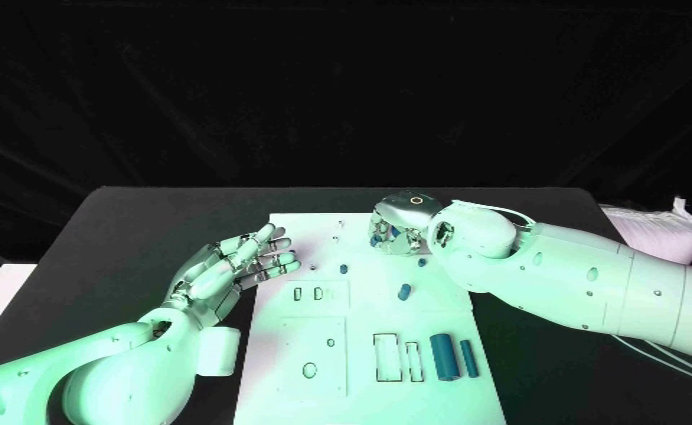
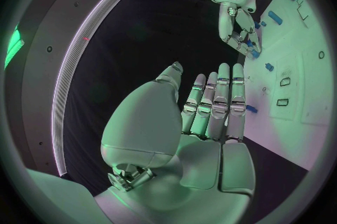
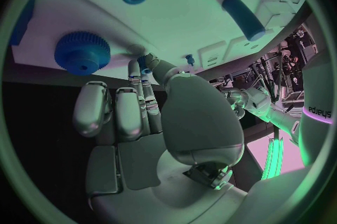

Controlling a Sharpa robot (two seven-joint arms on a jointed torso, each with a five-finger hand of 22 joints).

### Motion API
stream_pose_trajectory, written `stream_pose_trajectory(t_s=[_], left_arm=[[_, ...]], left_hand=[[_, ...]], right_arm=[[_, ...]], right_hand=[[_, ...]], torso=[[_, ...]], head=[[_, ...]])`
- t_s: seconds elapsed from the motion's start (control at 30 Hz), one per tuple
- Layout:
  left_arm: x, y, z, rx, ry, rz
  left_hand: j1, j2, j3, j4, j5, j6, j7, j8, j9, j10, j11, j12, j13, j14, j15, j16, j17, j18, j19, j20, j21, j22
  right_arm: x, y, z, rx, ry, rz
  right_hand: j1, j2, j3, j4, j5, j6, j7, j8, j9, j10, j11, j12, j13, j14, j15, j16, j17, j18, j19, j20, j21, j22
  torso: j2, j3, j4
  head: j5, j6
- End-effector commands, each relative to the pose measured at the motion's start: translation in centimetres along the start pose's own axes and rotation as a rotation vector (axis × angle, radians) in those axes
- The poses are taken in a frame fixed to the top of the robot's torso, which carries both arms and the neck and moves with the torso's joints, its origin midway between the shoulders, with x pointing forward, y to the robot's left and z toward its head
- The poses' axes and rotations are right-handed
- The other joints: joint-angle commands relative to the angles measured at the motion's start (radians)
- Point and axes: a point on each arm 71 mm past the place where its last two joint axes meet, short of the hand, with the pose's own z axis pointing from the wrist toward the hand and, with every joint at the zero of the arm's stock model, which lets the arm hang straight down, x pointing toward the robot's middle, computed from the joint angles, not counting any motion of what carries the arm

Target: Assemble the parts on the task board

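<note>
While left hand [image 1: 238,263] hovers open-fingered beside task board [image 1: 325,345], right hand's fingers [image 3: 144,75] pinch small blue part [image 3: 145,61]

- Left hand [image 1: 238,263] hovers edge-on with its fingers spread, pointing toward one o'clock.
- Right hand [image 1: 400,222] reaches toward nine o'clock with its fingers curled downward, possibly pinching something small.

Head camera: high, facing down over the black table [image 1: 130,235], task board [image 1: 325,350] central. Wrist cameras: close behind left hand [image 2: 204,123] and right hand [image 3: 151,117]. All views share the board.
</note>
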Motion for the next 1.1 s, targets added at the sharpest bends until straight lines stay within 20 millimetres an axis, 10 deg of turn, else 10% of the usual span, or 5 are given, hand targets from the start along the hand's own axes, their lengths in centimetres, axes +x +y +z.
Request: stream_pose_trajectory(t_s=[0.03, 1.1], left_arm=[[0.2, -0.1, 0.0, -0.001, 0.020, -0.012], [0.6, -0.6, 0.3, 0.013, 0.036, -0.014]], left_hand=[[-0.001, 0.005, 0.003, -0.007, 0.006, -0.001, 0.012, -0.007, -0.001, -0.001, 0.004, -0.006, -0.001, 0.001, 0.007, -0.007, -0.002, 0.012, 0.001, 0.006, -0.005, -0.002], [0.004, 0.007, 0.007, -0.013, 0.005, -0.001, 0.013, -0.011, -0.001, -0.003, 0.005, -0.009, -0.001, -0.001, 0.009, -0.013, -0.003, 0.012, 0.000, 0.007, -0.008, -0.005]], right_arm=[[-1.0, 0.1, 0.2, 0.020, -0.086, -0.002], [-1.8, 2.6, 4.5, 0.001, -0.111, 0.005]], right_hand=[[0.000, 0.015, 0.005, 0.010, -0.005, 0.022, -0.016, 0.009, 0.025, 0.007, 0.001, 0.001, -0.003, 0.043, -0.005, 0.005, 0.003, -0.019, 0.008, 0.001, 0.008, 0.006], [-0.010, -0.004, 0.006, 0.037, -0.009, 0.010, -0.010, -0.004, 0.029, -0.004, 0.007, -0.014, -0.007, 0.040, -0.002, 0.005, -0.007, -0.022, 0.016, 0.001, 0.021, 0.025]], torso=[[0.001, -0.0010, 0.0025], [0.024, -0.0046, 0.0190]], head=[[-0.003, 0.006], [-0.002, 0.019]])
